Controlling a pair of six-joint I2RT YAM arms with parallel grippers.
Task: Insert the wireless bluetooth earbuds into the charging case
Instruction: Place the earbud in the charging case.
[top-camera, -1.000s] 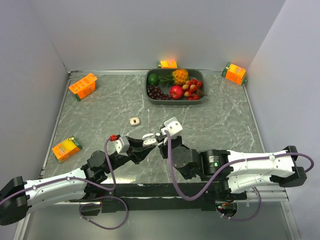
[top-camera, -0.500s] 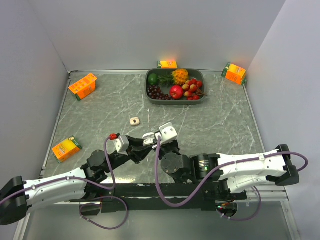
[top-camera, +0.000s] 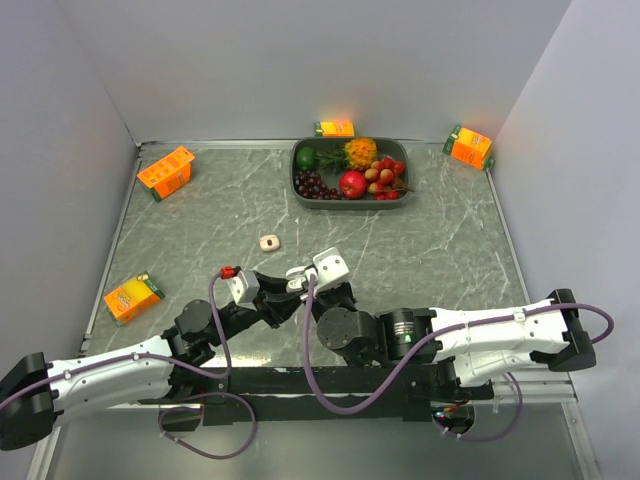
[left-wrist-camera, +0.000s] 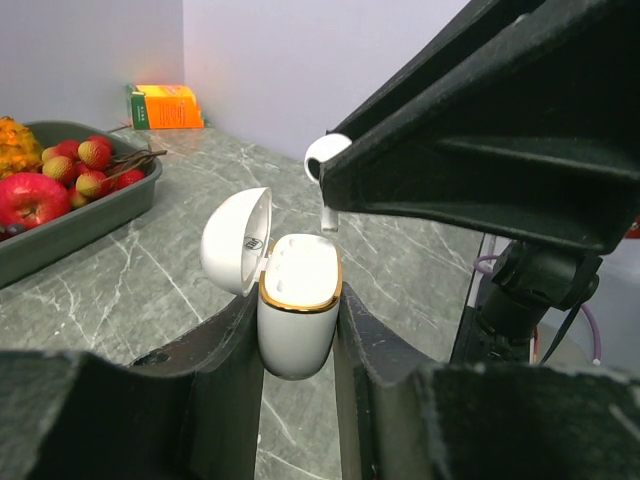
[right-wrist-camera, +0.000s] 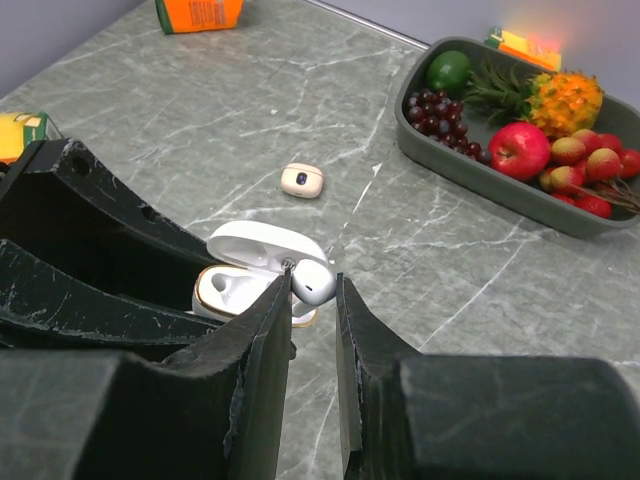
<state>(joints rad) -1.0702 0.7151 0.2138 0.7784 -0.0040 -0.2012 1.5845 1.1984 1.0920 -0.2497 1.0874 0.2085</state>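
Note:
My left gripper (left-wrist-camera: 298, 300) is shut on the charging case (left-wrist-camera: 298, 312), a glossy white case with a gold rim. It is held upright off the table with its lid (left-wrist-camera: 235, 240) swung open to the left. My right gripper (right-wrist-camera: 315, 278) is shut on one white earbud (right-wrist-camera: 313, 281). In the left wrist view this earbud (left-wrist-camera: 325, 156) hangs just above the open case, its stem pointing down at the right-hand well. In the top view both grippers meet at the case (top-camera: 299, 277) near the table's front middle. The visible wells of the case look empty.
A small cream-beige rounded object (top-camera: 268, 242) lies on the marble table beyond the grippers. A grey tray (top-camera: 297, 172) of fruit stands at the back centre. Orange juice cartons (top-camera: 335, 128) lie at the back left (top-camera: 166, 170), front left (top-camera: 132, 297), back right (top-camera: 468, 146) and behind the tray.
My right arm has moved only slightly, bringing the earbud a little lower over the open case. The left arm and the case have stayed still.

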